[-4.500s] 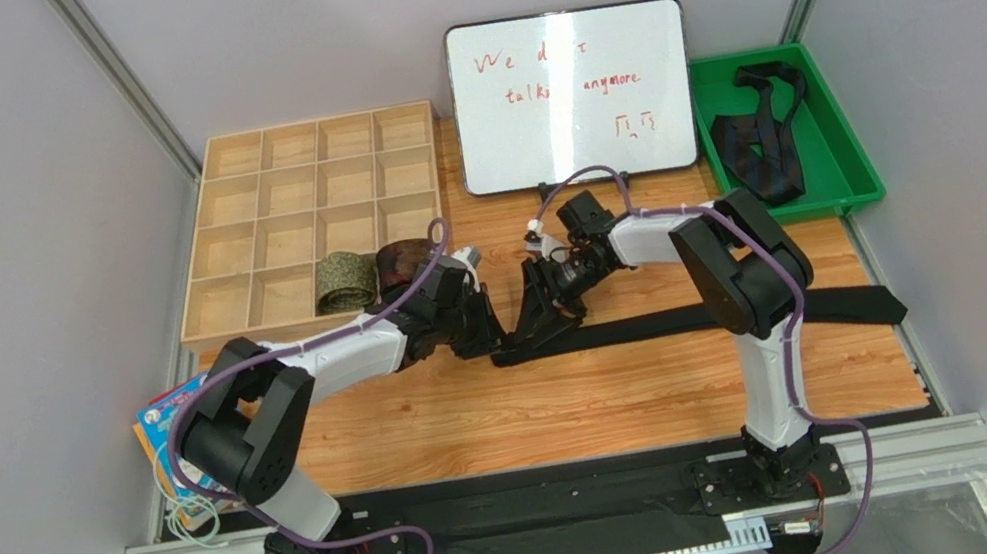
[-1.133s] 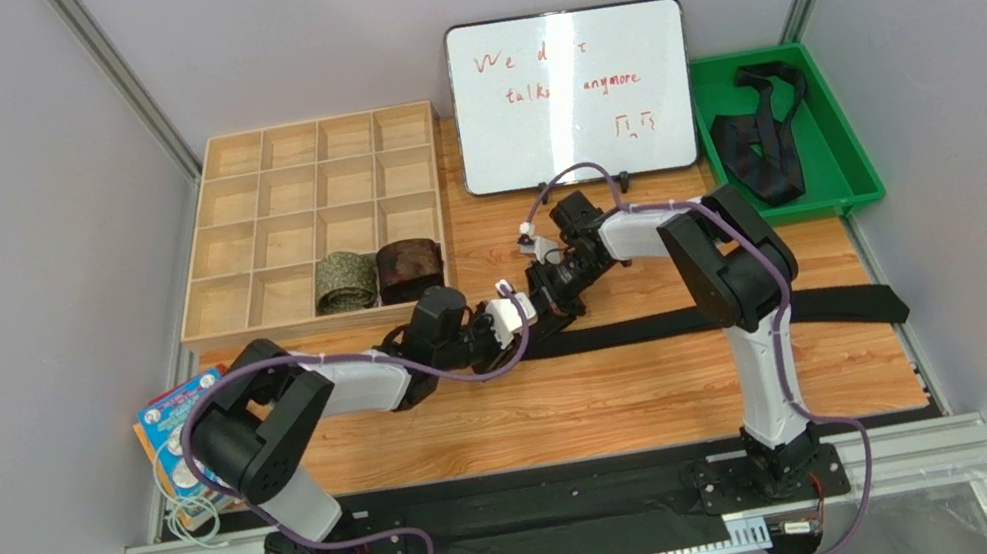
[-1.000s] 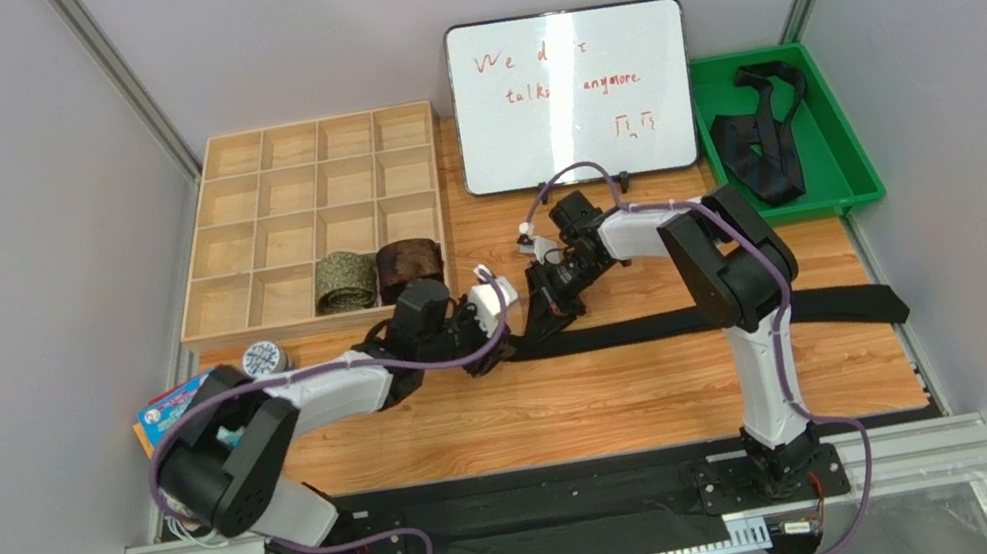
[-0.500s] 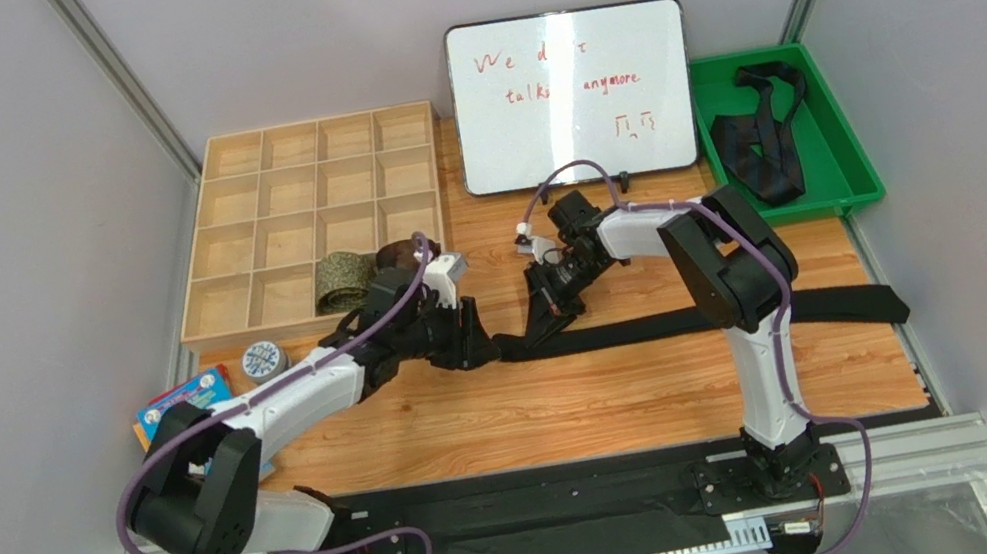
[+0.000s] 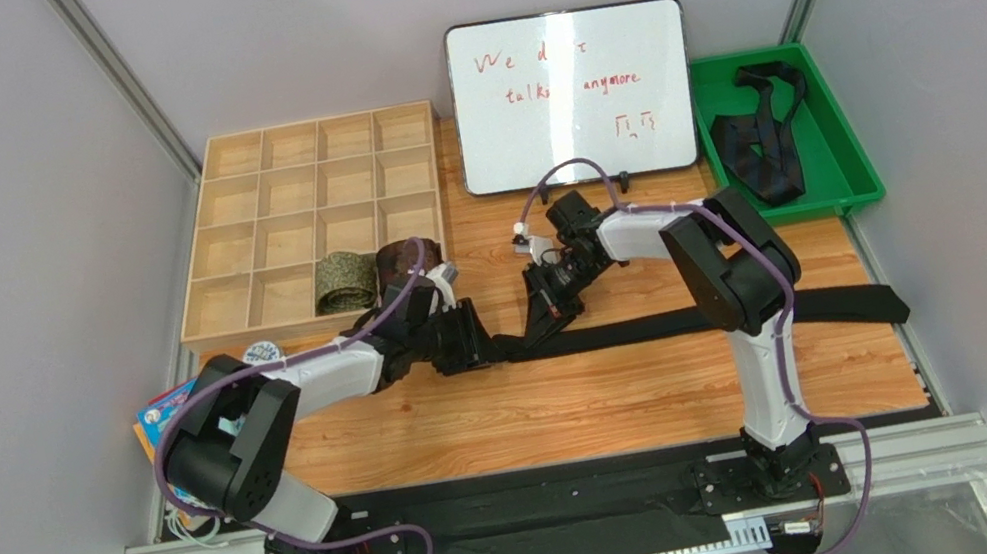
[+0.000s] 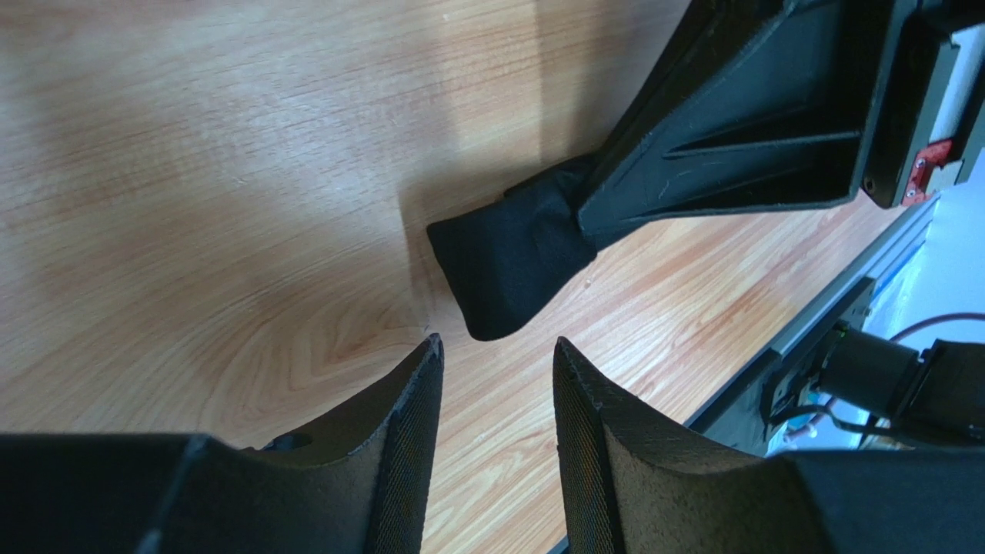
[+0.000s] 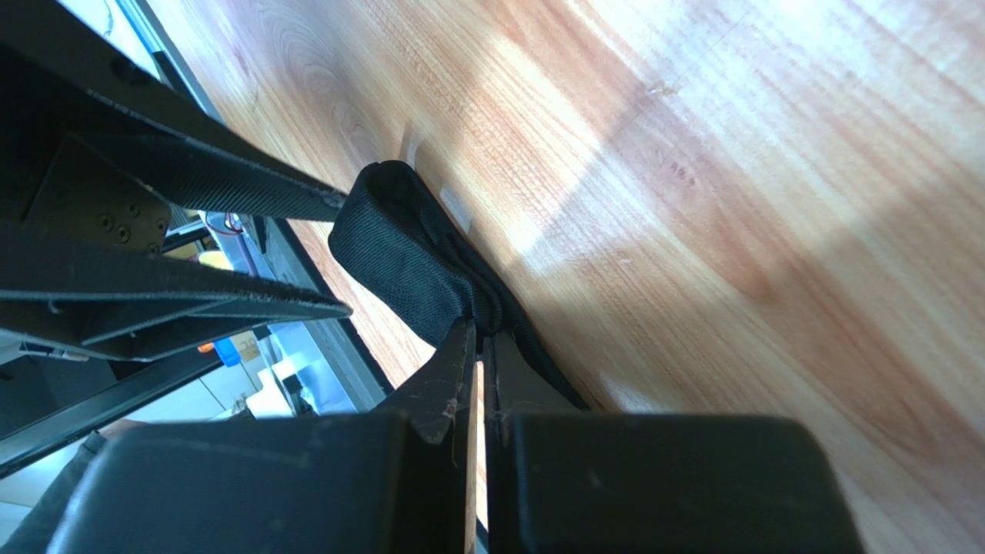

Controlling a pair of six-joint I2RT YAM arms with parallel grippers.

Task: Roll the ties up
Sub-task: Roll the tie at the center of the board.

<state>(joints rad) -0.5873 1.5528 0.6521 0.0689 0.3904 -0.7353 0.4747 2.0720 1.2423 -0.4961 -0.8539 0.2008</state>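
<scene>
Right gripper (image 7: 476, 335) is pressed together, pinching the folded end of the black tie (image 7: 399, 248), and the fabric bulges out in a rounded loop just past its fingertips, low over the table (image 7: 717, 173). Over to the left gripper (image 6: 497, 346): jaws spread, nothing between them, pointing straight at that same folded end, which sits just ahead of the fingertips (image 6: 422, 369) without touching them. From above, the two grippers face each other near the middle of the table, left gripper (image 5: 473, 342) and right gripper (image 5: 548, 313) close together, and the black tie (image 5: 676, 323) runs from that meeting point as a flat strip to the right, its far end reaching the table's right edge. Behind the left arm sits a wooden compartment box (image 5: 321, 164); in its near row the olive-green tie (image 5: 342, 280) lies coiled, with the reddish-brown tie (image 5: 402, 255) coiled in the compartment just beside it, partly hidden by the arm. At the back stands a whiteboard (image 5: 572, 96), and to its right a green tray (image 5: 845, 139) holds loose black ties (image 5: 755, 147) in a tangle.
</scene>
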